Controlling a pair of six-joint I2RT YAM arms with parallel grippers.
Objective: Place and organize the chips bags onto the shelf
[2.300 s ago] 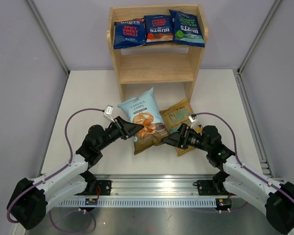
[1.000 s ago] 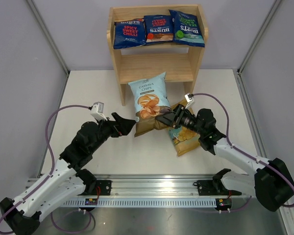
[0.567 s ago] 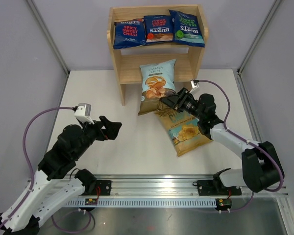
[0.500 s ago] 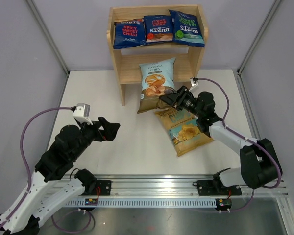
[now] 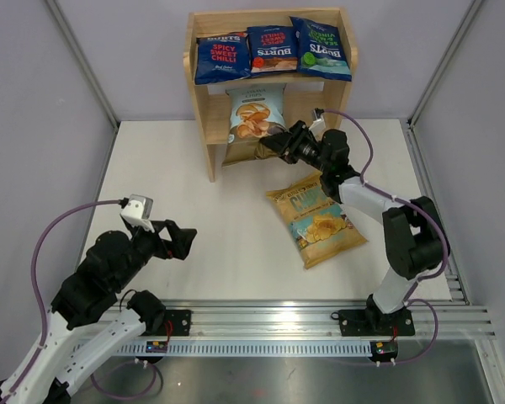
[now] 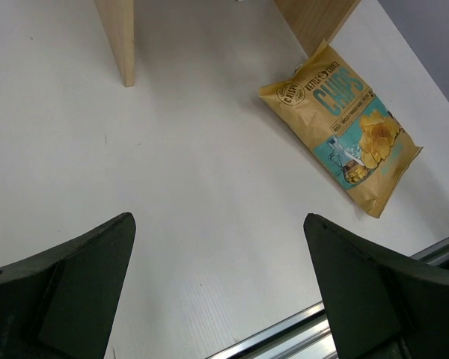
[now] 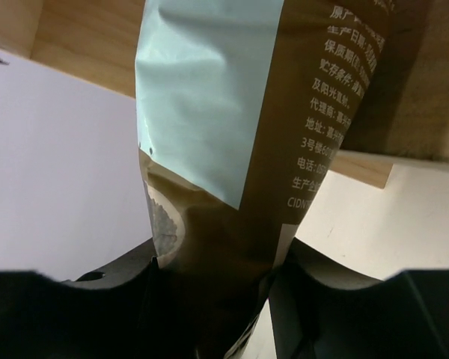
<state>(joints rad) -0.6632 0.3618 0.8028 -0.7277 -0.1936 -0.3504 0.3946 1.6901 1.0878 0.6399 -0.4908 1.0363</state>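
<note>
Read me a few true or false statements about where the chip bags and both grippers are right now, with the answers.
1. Three small dark blue crinkly snack bags lie on the top tier of the light wooden two-tier shelf. True.
2. The right gripper is shut on the pale-blue and olive Cassava bag. True.
3. The yellow and teal chips bag sits on the shelf's lower tier. False: it lies flat on the white table, in front of the shelf.
4. The left gripper holds a bag. False: it is open and empty.
</note>
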